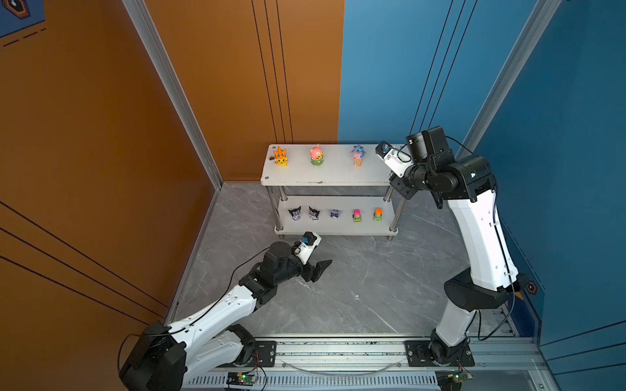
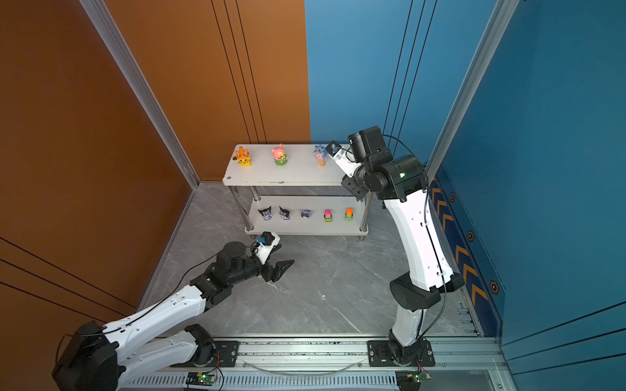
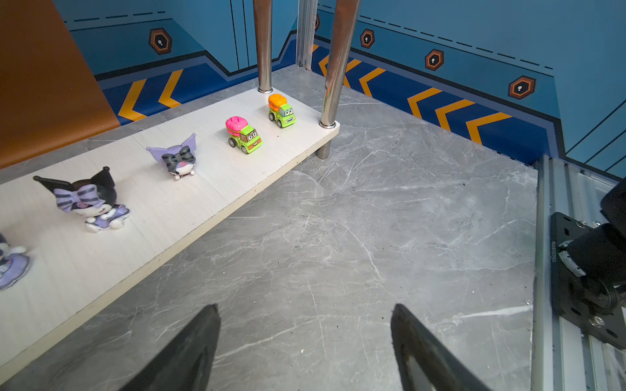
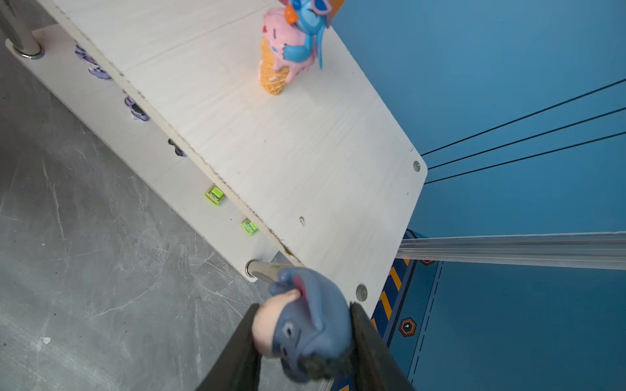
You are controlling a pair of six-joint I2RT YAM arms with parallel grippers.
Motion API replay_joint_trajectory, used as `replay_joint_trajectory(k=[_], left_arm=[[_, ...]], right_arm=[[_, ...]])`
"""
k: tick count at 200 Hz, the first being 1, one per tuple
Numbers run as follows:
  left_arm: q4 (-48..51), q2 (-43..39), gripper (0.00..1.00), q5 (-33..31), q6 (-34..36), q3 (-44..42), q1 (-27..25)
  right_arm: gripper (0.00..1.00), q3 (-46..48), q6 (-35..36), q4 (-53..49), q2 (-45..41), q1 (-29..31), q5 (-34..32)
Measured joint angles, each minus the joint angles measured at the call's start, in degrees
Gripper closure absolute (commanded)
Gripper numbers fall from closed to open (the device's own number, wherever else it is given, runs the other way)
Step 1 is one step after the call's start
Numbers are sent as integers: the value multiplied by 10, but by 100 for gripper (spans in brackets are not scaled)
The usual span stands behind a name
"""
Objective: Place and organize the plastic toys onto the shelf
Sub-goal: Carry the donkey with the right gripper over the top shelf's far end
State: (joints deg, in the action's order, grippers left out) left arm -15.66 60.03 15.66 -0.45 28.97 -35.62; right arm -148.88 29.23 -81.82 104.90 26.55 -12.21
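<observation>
The shelf [image 1: 333, 174] stands at the back of the grey floor. Its top board carries an orange spiky creature [image 1: 280, 156], a pink bear [image 1: 316, 155] and a blue one on a cone [image 4: 288, 47]. The lower board [image 3: 142, 216] holds three black-purple eared heads [image 3: 89, 199] and two green toy trucks, one pink-topped [image 3: 243, 134], one orange-topped [image 3: 281, 110]. My right gripper [image 4: 303, 309] is shut on the grey-blue donkey [image 4: 305, 333], just above the top board's right front corner. My left gripper [image 3: 305, 306] hangs open and empty over the floor before the lower board.
Chrome posts [image 3: 333, 64] join the boards at the corners. Orange and blue walls close in behind the shelf and on both sides. A metal rail [image 1: 338, 348] carrying both arm bases runs along the front edge of the floor.
</observation>
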Motion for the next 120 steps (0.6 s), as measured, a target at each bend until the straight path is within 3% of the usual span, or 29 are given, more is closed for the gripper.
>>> replay_joint_trajectory(k=[55, 120], left_arm=[[0, 8, 20, 0, 0, 0, 1], [-3, 29, 21, 7, 0, 7, 10]], right_arm=[[71, -36, 9, 28, 64, -41, 31], [71, -67, 10, 75, 74, -48, 35]])
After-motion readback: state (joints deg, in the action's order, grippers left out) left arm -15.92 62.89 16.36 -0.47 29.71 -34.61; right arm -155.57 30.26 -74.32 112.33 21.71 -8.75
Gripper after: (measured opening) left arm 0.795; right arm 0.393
